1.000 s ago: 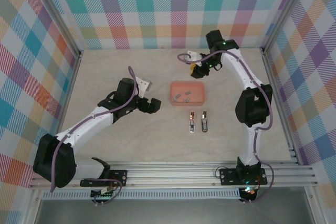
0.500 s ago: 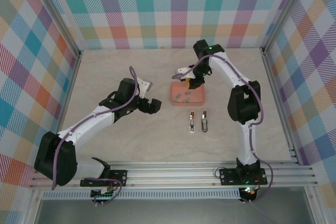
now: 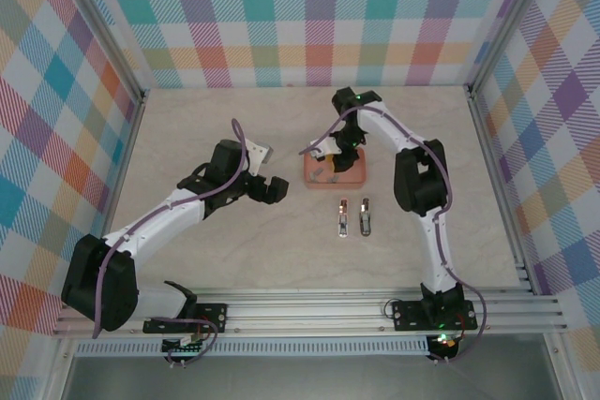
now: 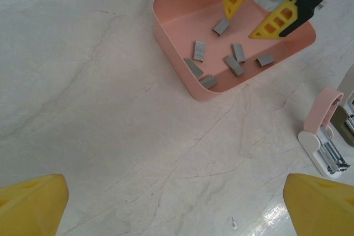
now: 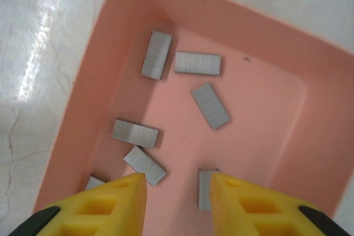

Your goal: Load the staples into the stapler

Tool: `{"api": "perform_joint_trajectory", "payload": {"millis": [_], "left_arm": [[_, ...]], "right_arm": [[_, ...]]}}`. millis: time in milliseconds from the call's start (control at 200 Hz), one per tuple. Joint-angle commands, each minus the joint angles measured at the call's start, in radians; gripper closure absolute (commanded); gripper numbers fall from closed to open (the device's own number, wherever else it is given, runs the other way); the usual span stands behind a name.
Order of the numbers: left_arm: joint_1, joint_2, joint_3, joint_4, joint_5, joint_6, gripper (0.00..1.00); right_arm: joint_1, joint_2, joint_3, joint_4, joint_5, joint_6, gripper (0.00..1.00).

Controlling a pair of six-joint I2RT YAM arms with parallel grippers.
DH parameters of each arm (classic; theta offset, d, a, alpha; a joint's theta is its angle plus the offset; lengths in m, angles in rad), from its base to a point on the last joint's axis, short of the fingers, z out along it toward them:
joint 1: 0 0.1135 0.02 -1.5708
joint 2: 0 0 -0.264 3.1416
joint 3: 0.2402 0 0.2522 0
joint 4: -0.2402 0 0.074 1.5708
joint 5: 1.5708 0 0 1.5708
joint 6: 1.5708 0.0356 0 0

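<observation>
Staples (image 5: 210,105) in tray (image 5: 116,42): likely light, stiff, slick; we'd pinch across long edges. Right gripper (image 5: 174,183) above tray, jaws parted, empty; left gripper (image 4: 174,197) near tray, jaws wide.

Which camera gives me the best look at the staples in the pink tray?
The right wrist view: the staples lie large and sharp in the pink tray, two partly behind the jaws. The left wrist view shows all seven staples, smaller. In the top external view the staples are grey specks.

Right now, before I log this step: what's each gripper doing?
Left gripper: open, empty.
Right gripper: partly open over the tray, holding nothing.
</observation>
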Motion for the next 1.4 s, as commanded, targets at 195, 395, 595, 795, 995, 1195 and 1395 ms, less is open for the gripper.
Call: {"api": "perform_joint_trajectory", "payload": {"millis": [195,395,595,795,995,1195,1395], "left_arm": [[-0.005,0.011,0.016,0.001,0.007,0.003,0.00],[-0.005,0.014,0.016,0.000,0.008,0.004,0.00],[-0.005,0.019,0.017,0.001,0.011,0.002,0.00],[-0.005,0.021,0.017,0.000,0.011,0.002,0.00],[-0.004,0.025,0.017,0.000,0.012,0.002,0.00],[-0.005,0.027,0.017,0.000,0.012,0.002,0.00],[-0.005,0.030,0.017,0.000,0.014,0.002,0.00]], "right_arm": [[0.010,0.047,0.033,-0.027,0.039,-0.011,0.64],[0.010,0.061,0.047,-0.015,0.045,0.018,0.64],[0.010,0.087,0.077,-0.018,0.042,0.042,0.64],[0.011,0.108,0.099,-0.023,0.039,0.062,0.63],[0.008,0.119,0.104,-0.022,0.047,0.068,0.63],[0.007,0.133,0.113,-0.024,0.051,0.078,0.64],[0.003,0.144,0.117,-0.024,0.057,0.080,0.64]]}}
